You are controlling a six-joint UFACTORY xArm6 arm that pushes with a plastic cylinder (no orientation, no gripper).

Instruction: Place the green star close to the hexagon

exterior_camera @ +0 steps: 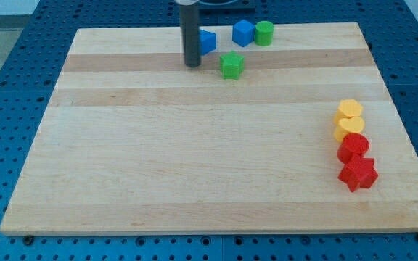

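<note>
red star (358, 174) nearest, bench's (194, 159) right | green star (231, 65) near top, well apart from yellow hexagon (353, 147) | my tip (192, 64) just left of green star | no pincer, nothing held

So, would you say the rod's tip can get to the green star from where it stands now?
Probably yes. My tip sits just to the view's left of the green star, with bare board between them. The blue block behind the rod lies toward the view's top, off that line.

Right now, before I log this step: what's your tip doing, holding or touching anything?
My tip: no gripper, holds nothing; sits just left of the green star, a gap between them.
</note>
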